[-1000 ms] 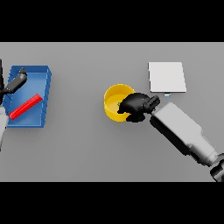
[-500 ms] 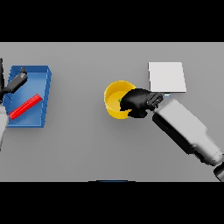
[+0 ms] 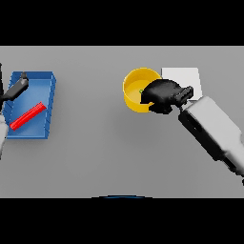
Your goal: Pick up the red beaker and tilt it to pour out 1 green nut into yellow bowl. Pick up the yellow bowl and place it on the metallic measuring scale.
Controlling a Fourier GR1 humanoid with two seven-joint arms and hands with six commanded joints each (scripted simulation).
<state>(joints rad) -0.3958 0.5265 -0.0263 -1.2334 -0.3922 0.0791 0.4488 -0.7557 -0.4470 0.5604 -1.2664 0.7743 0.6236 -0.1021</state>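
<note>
Right hand [image 3: 163, 94]: fingers curled over the right rim of the yellow bowl [image 3: 134, 86], gripping it. Green nut [image 3: 140, 91] visible inside the bowl. Bowl touches or overlaps the left edge of the metallic measuring scale [image 3: 183, 78]. Left hand [image 3: 15, 88], fingers relaxed, holds nothing, over the blue tray [image 3: 44, 82]; red beaker [image 3: 27, 116] lies flat inside the tray, on the grey table [image 3: 95, 147].

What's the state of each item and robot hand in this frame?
yellow bowl: gripped at its right rim, green nut inside, next to the scale.
metallic measuring scale: flat on the table, nothing on it.
red beaker: lying on its side in the blue tray.
right robot hand: shut on the bowl rim.
left robot hand: over the tray's left edge, holding nothing.
</note>
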